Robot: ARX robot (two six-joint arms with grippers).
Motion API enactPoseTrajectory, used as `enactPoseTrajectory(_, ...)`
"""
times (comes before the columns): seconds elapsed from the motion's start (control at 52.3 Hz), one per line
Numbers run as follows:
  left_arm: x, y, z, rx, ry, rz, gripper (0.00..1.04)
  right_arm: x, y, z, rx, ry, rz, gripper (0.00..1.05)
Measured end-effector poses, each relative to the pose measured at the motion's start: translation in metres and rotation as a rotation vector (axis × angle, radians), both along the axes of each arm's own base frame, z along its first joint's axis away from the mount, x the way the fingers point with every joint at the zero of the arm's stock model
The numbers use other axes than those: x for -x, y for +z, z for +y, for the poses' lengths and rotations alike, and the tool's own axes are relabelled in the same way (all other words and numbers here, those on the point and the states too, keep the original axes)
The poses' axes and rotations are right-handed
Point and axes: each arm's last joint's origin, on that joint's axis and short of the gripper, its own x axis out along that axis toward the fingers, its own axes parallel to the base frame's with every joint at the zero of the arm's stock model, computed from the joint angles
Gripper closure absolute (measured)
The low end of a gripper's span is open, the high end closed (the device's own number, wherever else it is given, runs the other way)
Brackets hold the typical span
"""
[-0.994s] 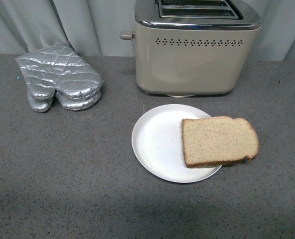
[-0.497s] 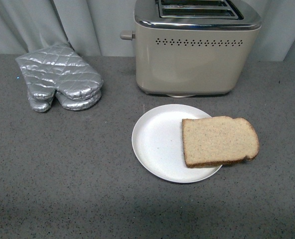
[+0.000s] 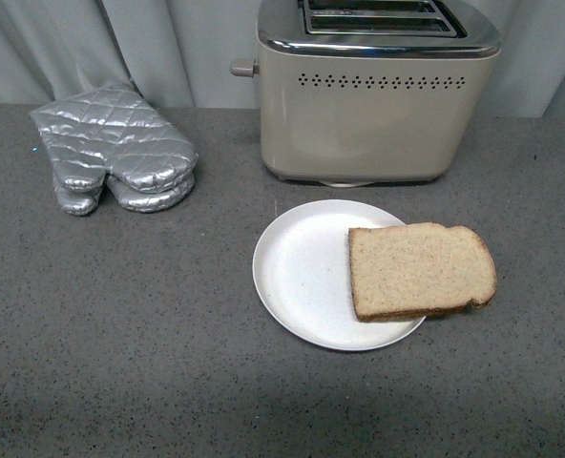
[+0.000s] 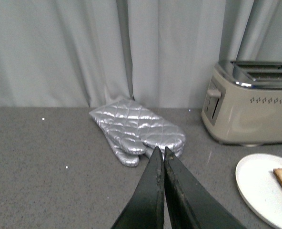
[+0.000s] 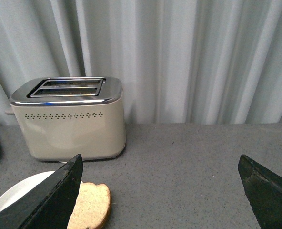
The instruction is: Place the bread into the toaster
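Bread untouched, reach not yet begun.

We find the bread (image 3: 422, 271) flat on the right side of the white plate (image 3: 302, 277), rounded end overhanging the rim, just before the toaster (image 3: 378, 95) on the worktop (image 3: 120, 334). Right hand (image 5: 160, 160) spread wide, empty; left hand (image 4: 161, 152) pressed together, empty. Next, we judge: right hand lowers, pinches the overhanging crust, then tips the slice upright for a slot.

The toaster (image 3: 368, 124) is cream-beige, chrome-topped; the bread (image 3: 421, 270) light brown with darker crust; the plate (image 3: 297, 272) white; the mitts (image 3: 111, 157) quilted silver; the counter (image 3: 120, 334) speckled grey; the curtain (image 3: 168, 48) pale grey.
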Motion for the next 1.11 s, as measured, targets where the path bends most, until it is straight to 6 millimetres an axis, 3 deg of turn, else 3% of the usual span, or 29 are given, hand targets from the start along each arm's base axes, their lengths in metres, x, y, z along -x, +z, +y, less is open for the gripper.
enactPoseTrajectory(0.191,0.003,0.002,0.000,0.000,0.000,-0.026,0.98,0.000,0.000,0.000,0.000,0.000,0.000,0.10)
enactPoseTrajectory(0.42,0.003,0.002,0.000,0.000,0.000,-0.026,0.62,0.000,0.000,0.000,0.000,0.000,0.000,0.10)
enactPoseTrajectory(0.554,0.003,0.002,0.000,0.000,0.000,-0.026,0.32,0.000,0.000,0.000,0.000,0.000,0.000,0.10)
enactPoseTrajectory(0.707,0.003,0.002,0.000,0.000,0.000,-0.026,0.05,0.000,0.000,0.000,0.035,-0.041,0.053,0.10)
enactPoseTrajectory(0.783,0.003,0.002,0.000,-0.002,0.000,-0.027,0.07,-0.007,-0.005,0.000,0.130,-0.098,0.210,0.10)
enactPoseTrajectory(0.994,0.003,0.002,0.000,-0.003,0.000,-0.027,0.07,-0.038,-0.009,-0.005,0.132,-0.071,0.305,0.10)
enactPoseTrajectory(1.108,0.003,0.002,0.000,-0.003,0.000,-0.027,0.07,-0.075,-0.013,-0.009,0.091,-0.009,0.403,0.10)
